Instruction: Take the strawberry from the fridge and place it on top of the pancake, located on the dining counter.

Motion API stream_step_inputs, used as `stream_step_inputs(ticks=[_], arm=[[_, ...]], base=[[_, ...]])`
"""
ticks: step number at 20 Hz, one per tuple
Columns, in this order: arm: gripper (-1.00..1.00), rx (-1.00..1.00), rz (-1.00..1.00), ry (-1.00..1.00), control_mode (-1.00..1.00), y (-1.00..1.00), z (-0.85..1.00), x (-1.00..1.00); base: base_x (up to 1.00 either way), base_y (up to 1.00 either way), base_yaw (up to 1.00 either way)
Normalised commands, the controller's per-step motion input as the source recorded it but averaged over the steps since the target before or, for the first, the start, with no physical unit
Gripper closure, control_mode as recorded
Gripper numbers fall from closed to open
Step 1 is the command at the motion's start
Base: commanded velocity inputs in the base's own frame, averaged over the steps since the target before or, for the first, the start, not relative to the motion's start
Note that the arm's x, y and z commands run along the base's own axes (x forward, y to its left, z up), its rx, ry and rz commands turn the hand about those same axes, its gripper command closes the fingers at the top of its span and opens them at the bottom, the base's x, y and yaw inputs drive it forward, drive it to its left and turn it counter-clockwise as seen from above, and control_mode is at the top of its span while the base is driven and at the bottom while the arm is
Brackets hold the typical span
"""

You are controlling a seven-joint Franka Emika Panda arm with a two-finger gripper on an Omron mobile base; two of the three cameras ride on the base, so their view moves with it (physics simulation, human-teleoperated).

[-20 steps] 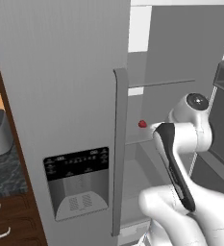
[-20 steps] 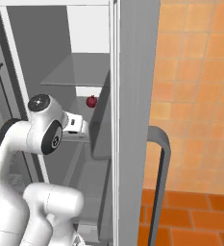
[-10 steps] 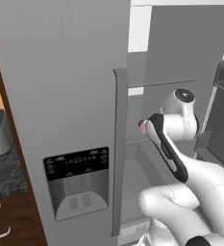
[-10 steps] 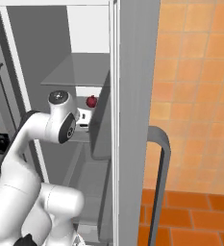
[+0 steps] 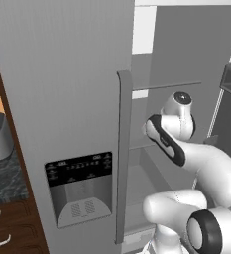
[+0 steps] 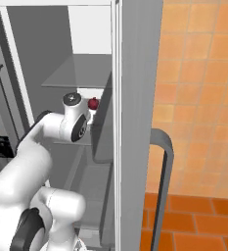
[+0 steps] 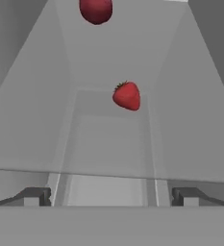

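Strawberry [image 7: 127, 95]: small, red, with a dark green leafy cap; matte skin
Pointing: in the hand view its cap sits at the upper left and its rounded tip at the lower right, so the long axis runs on that slant
Where: on a grey shelf [image 7: 108, 144] inside the open fridge [image 5: 67, 99], well ahead of the jaws
Above it: a dark red round shape [image 7: 95, 9], cut by the picture's top edge
Gripper [image 7: 108, 197]: jaws spread wide, nothing between them
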Motion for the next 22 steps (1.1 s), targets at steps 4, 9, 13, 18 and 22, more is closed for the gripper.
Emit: stream_step_inputs(ticks=[4, 9, 13, 18, 22], arm=[[-1.0, 0.0, 0.0, 0.0, -1.0, -0.06, -0.16, 0.35], [-1.0, 0.0, 0.0, 0.0, -1.0, 0.0, -0.21, 0.2], [-1.0, 0.0, 0.0, 0.0, -1.0, 0.0, -0.05, 0.25], [-1.0, 0.0, 0.0, 0.0, -1.0, 0.0, -0.2, 0.36], [-1.0, 0.0, 0.0, 0.01, -1.0, 0.0, -0.12, 0.51]], base=[[0.0, 0.0, 0.0], [0.0, 0.0, 0.0], [0.0, 0.0, 0.0], [0.0, 0.0, 0.0], [0.0, 0.0, 0.0]])
